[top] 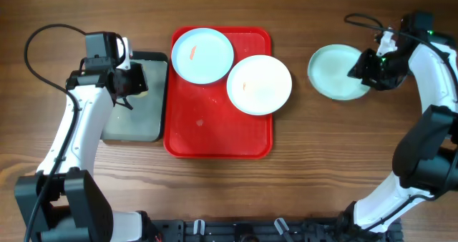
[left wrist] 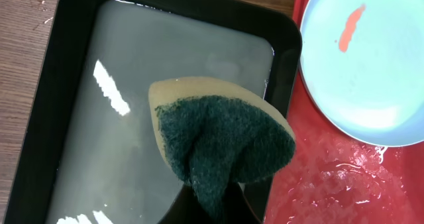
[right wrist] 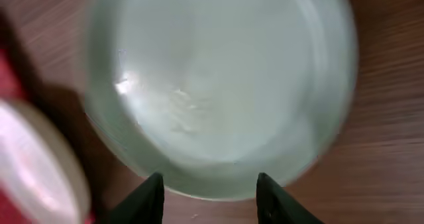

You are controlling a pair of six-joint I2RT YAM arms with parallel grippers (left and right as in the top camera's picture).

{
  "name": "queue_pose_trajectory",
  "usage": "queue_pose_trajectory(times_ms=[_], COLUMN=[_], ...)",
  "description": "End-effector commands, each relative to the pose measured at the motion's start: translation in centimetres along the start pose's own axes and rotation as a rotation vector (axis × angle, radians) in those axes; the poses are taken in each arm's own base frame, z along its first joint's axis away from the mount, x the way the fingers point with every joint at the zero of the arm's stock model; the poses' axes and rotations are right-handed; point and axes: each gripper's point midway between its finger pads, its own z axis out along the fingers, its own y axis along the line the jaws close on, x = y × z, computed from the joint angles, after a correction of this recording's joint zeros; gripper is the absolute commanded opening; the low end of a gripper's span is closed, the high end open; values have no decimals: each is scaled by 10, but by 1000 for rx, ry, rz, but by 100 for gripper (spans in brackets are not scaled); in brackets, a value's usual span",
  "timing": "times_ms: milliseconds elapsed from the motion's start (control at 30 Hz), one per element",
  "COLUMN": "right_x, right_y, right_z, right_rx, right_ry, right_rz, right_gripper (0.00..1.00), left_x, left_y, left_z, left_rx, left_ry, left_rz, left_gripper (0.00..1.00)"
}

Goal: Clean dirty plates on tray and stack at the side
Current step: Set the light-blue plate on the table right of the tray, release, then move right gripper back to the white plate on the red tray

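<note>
The red tray [top: 215, 138] holds a pale turquoise plate [top: 202, 54] with a reddish smear at its far left. A white plate [top: 259, 84] with a small smear lies over the tray's right rim. A second pale turquoise plate [top: 335, 71], with no smear showing, lies on the table to the right. My left gripper [top: 132, 84] is shut on a yellow and green sponge [left wrist: 222, 141] above the metal pan [left wrist: 53, 118]. My right gripper [top: 363, 69] is open at that plate's right edge. Its fingers [right wrist: 211, 192] are spread, with the plate's rim [right wrist: 218, 85] just beyond the tips.
The black-rimmed pan [top: 136, 113] with shallow water sits directly left of the tray [left wrist: 331, 184]. The smeared turquoise plate [left wrist: 371, 65] shows at the right in the left wrist view. The white plate [right wrist: 40, 164] appears blurred at the left in the right wrist view.
</note>
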Motion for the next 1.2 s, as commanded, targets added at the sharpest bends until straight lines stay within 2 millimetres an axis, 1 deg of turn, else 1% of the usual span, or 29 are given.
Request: queue_pose_trajectory(times_ms=[0,100,167,200,400,533,600,733,833,900,967,1067,1167], right_x=[15,41,62,70,134,177,190,203,210,215,216,211,201], right_y=[46,63,76,79,104,115,117,109,119,127,135,145,150], right_z=[-14,-11,-3,0,29,48,57,79,91,98,102,106,98], right_rx=[-157,-152,-141,-131,-72,-47,-29,79,52,41,30,15,11], right_ry=[50,140,212,235,409,505,525,496,478,462,444,399,357], right_rz=[-87,-124,-157,-170,-292,-374,-397,-389,-435,-476,-502,-500,-493], right_gripper=[47,49,50,51,51,50,50,50,49,44,41,40,41], left_x=[3,3,3,3,3,3,3,3,3,2,2,2,2], left_y=[1,1,1,1,1,1,1,1,1,1,1,1,1], left_z=[4,4,4,4,4,4,4,4,4,4,4,4,4], left_rx=[-12,-12,-12,-12,-12,-12,-12,-12,-12,-11,-12,-11,-11], left_ry=[10,11,11,11,10,10,10,10,10,7,7,7,7], left_rz=[19,18,14,14,15,15,15,15,15,15,15,15,14], left_gripper=[4,4,4,4,4,4,4,4,4,4,4,4,4])
